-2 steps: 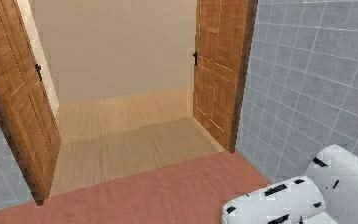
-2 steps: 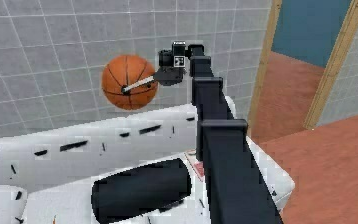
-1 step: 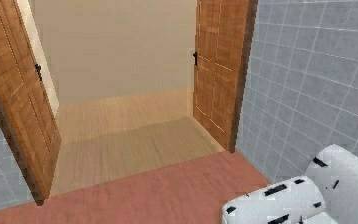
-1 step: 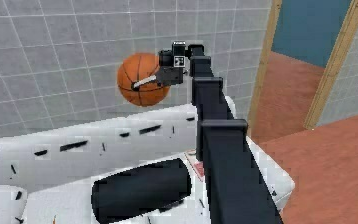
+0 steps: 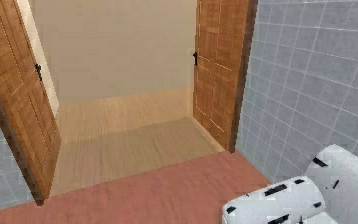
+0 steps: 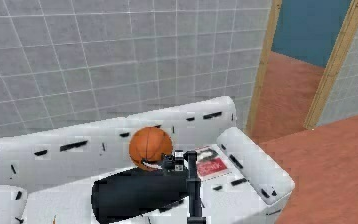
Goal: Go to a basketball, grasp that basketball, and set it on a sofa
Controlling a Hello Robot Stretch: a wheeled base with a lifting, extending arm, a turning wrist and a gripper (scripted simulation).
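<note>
The basketball, a round orange ball with thin dark seams, sits on the seat of a big white sofa, close against its backrest. The sofa looks padded, with rounded edges and short dark marks scattered over its cover. Its near and left parts are cut off by the arm side view's edges, and one glossy corner of it pokes in at the forward view's bottom right. A dark, shapeless bundle, perhaps cloth, lies on the sofa just below the ball, and I can't make out what it is. The dark square arm rises from the bottom edge. The hand is right at the ball's lower right side, dark against the dark bundle, so I cannot tell how its fingers stand or whether it holds anything. A flat red and white item lies beside the arm's white marker squares, too small to name. Behind the sofa stands a wall of square grey tiles. The floor is smooth and reddish. Ahead, two grained wooden doors stand swung back on either side of a doorway, with pale plank flooring and a plain beige wall beyond.
</note>
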